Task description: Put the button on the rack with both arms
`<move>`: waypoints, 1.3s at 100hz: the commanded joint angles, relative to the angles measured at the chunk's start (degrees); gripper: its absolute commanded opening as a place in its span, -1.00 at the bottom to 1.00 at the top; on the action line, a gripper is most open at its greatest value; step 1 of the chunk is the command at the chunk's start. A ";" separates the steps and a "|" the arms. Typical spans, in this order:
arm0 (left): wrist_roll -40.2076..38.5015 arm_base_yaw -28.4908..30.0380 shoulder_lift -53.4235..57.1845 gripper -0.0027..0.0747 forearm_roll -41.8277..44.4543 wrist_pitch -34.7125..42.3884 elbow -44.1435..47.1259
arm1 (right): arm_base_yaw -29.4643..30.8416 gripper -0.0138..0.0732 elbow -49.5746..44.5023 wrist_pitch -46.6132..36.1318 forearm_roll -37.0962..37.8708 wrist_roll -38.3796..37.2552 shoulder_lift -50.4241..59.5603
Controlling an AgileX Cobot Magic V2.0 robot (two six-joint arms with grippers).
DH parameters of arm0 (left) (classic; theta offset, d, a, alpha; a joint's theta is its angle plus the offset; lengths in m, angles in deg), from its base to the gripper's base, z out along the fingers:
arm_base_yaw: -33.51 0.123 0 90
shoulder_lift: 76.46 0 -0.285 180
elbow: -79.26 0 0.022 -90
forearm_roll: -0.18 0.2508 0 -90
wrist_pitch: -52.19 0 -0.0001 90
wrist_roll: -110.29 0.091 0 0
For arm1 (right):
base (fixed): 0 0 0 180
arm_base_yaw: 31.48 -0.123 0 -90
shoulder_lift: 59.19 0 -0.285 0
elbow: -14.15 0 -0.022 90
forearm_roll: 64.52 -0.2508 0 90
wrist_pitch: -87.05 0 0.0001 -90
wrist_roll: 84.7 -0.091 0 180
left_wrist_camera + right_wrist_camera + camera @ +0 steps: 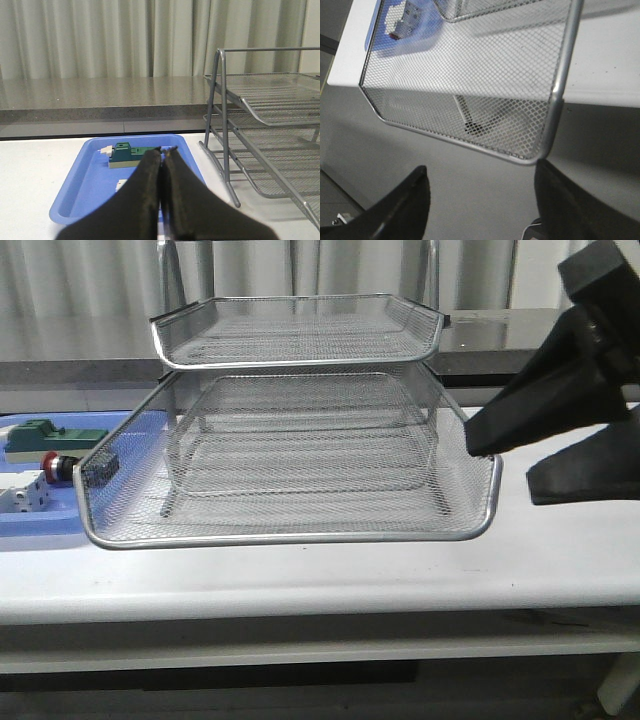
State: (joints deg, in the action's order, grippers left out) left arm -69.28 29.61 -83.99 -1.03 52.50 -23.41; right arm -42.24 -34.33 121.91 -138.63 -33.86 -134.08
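The silver wire-mesh rack (300,315) stands mid-table, and one of its lower trays (290,536) is slid out toward the front. The button (52,466), with its red head and black collar, lies on the blue tray (40,532) left of the rack, partly hidden by the mesh. My right gripper (500,468) is at the slid-out tray's front right corner (540,152). In the right wrist view this gripper (481,167) is open, with the corner just beyond one fingertip. My left gripper (162,151) is shut and empty, over the blue tray (75,200).
The blue tray also holds a green block (45,435) (125,154) and a white block (25,495). A grey counter (100,97) and curtains run behind the table. The slid-out tray reaches close to the table's front edge (320,605).
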 commanded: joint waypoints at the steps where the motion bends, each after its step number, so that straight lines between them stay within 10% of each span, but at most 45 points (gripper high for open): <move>1: -0.43 0.00 1.95 -0.98 -0.09 4.85 2.63 | 0.15 0.40 1.61 1.92 6.38 -5.96 4.16; 55: -0.43 0.00 1.95 -0.98 -0.09 4.85 2.63 | 0.15 0.39 19.56 19.02 67.57 -50.84 19.49; 111: -0.43 0.00 1.95 -0.98 -0.09 4.85 2.63 | 0.15 0.38 19.96 21.93 78.58 -57.17 39.80; 130: -0.43 0.00 1.95 -0.98 -0.09 4.85 2.63 | 0.15 -0.20 19.96 24.71 78.53 -57.17 41.76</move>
State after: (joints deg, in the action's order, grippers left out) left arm -69.28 29.61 -83.99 -1.03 52.50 -23.41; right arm -42.24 -16.02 148.56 -61.07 -91.01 -92.15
